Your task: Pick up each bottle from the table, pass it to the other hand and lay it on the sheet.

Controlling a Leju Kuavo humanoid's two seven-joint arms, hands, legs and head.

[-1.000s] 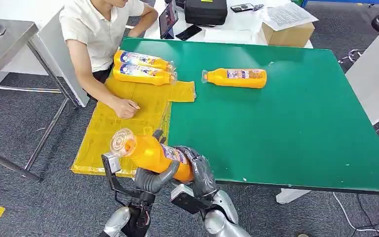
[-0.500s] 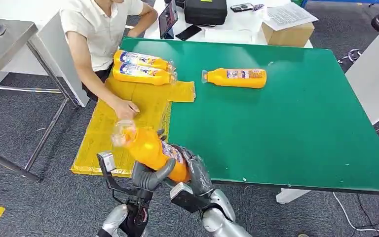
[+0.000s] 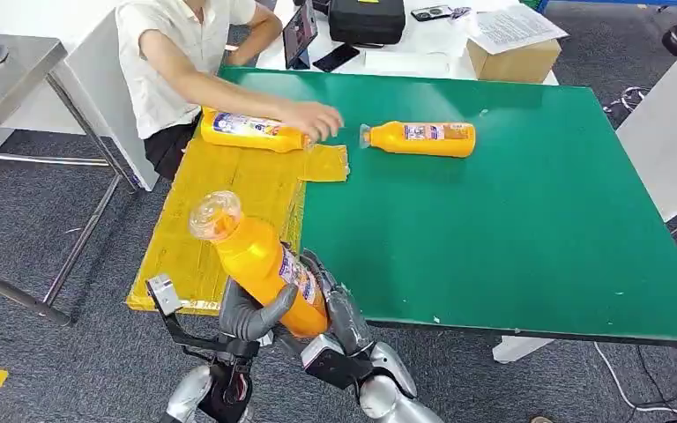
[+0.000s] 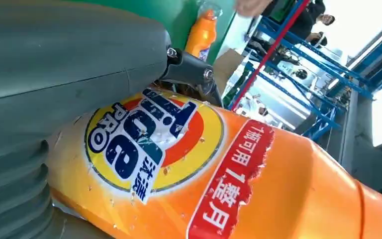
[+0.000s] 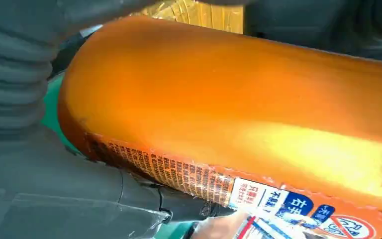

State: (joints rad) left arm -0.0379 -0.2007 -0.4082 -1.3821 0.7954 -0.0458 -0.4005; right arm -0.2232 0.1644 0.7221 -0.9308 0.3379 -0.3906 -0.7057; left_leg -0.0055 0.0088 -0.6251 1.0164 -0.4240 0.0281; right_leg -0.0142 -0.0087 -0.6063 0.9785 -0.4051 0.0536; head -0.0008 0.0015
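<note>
An orange detergent bottle (image 3: 264, 264) with a clear cap is held tilted, cap up and to the left, over the near edge of the yellow sheet (image 3: 229, 198). My left hand (image 3: 251, 315) grips its lower body, thumb wrapped across the front. My right hand (image 3: 342, 310) holds the base from the other side. The left wrist view shows the bottle's label (image 4: 149, 139) against my left hand (image 4: 54, 64). In the right wrist view the bottle (image 5: 238, 99) lies against my right hand (image 5: 45, 189). A second orange bottle (image 3: 423, 138) lies on the green table (image 3: 511, 229).
A seated person reaches a hand (image 3: 313, 119) onto a bottle (image 3: 247, 130) lying at the sheet's far end. Behind the table are a black case (image 3: 368, 19), a cardboard box (image 3: 513, 62) and a tablet (image 3: 300, 35). A steel table (image 3: 9, 70) stands at the left.
The held bottle has swung more upright, its cap rising and shifting left. The person's hand has left the middle of the sheet and reached to the bottles at the far end.
</note>
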